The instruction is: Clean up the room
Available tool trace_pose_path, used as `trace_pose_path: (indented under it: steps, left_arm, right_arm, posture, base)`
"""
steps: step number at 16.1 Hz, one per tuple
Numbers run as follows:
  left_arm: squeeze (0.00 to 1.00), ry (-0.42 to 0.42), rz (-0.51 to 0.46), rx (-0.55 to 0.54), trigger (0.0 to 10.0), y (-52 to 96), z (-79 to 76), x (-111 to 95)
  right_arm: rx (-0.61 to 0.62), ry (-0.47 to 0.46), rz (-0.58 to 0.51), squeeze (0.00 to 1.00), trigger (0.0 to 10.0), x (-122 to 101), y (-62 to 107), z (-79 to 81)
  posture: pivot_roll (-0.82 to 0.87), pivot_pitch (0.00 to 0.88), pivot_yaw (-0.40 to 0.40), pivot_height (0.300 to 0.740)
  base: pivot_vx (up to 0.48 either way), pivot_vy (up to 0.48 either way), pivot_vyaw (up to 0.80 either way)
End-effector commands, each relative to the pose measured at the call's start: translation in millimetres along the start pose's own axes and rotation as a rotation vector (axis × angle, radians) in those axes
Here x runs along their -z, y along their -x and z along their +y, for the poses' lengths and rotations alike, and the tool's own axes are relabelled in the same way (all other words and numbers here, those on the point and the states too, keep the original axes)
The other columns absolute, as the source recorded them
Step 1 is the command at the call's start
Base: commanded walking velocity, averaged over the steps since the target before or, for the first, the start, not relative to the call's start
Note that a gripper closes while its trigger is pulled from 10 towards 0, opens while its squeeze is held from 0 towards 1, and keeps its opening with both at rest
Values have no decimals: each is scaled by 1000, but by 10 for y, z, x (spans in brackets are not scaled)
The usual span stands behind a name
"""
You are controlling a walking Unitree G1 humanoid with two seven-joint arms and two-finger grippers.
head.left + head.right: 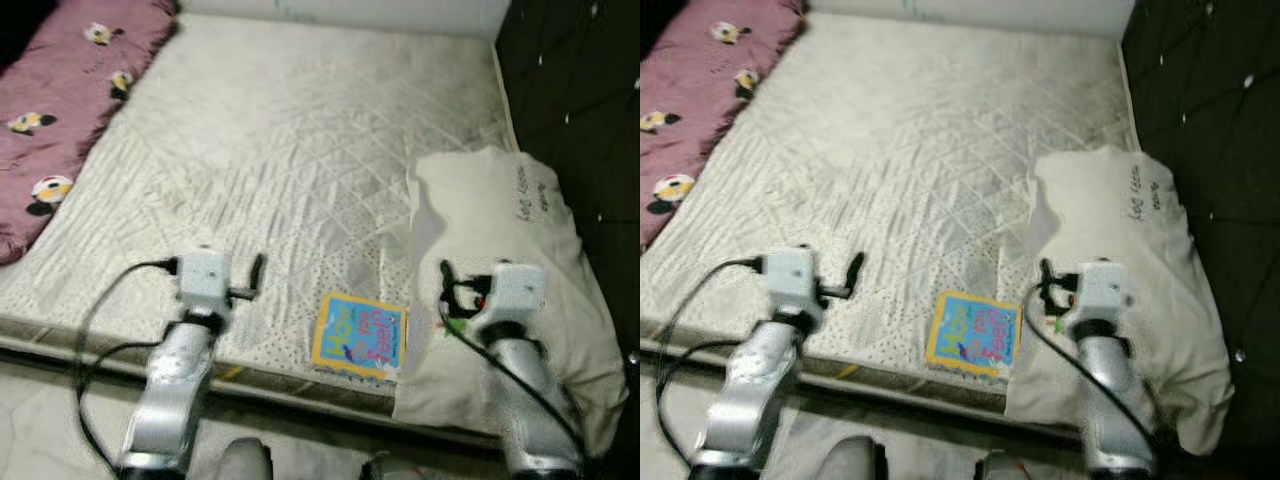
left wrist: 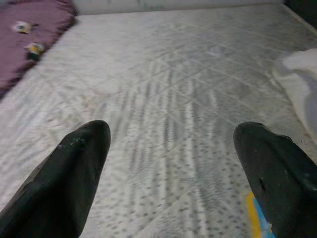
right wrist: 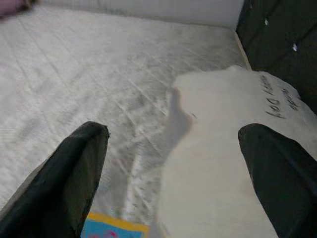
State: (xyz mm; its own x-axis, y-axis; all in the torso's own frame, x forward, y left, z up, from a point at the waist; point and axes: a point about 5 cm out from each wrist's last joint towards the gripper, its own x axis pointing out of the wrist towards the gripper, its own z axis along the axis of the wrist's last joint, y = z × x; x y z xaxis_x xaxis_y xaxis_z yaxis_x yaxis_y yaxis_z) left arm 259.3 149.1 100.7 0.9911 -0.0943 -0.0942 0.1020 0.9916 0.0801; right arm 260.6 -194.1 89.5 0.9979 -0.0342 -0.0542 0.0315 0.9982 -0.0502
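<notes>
A bare quilted mattress (image 1: 300,150). A colourful book (image 1: 360,335) lies at its near edge, at six o'clock, between both grippers. Left gripper (image 2: 173,163) hovers spread wide, empty; right gripper (image 3: 173,168), likewise released, hovers over a white pillow (image 1: 500,230) at four o'clock. A pink blanket (image 1: 60,110) lies at ten o'clock.

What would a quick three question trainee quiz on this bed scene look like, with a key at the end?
1. True or false: the book lies beside the pillow, near the mattress edge.
2. Which colour is the blanket? A pink, B green, C blue.
3. Fill in: both the left gripper and the right gripper have their fingers ____.

Key: 1 true. 2 A. 3 open.
</notes>
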Motion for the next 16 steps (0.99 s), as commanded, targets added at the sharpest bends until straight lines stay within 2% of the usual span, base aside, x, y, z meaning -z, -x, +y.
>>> trace_pose_path:
  steps: [1,8,14,16]
  left_arm:
    - [0,14,6,8,10000,-4,-6,15]
    - [0,32,-15,61,10000,0,-63,-14]
    - [0,47,-17,63,10000,6,-69,-16]
    - [0,53,-15,65,10000,7,-71,-17]
  right_arm:
    - [18,-1,17,0,10000,29,22,-51]
    - [11,12,12,0,10000,16,0,-49]
    - [10,21,22,0,10000,35,8,-55]
    - [10,23,23,0,10000,37,10,-55]
  posture:
    - [-25,83,14,740]
    - [-24,80,9,740]
    - [-25,86,8,740]
    - [-26,88,8,740]
  base:
    - [0,0,-800]
    - [0,0,-681]
    - [0,-287,-457]
    - [0,-294,0]
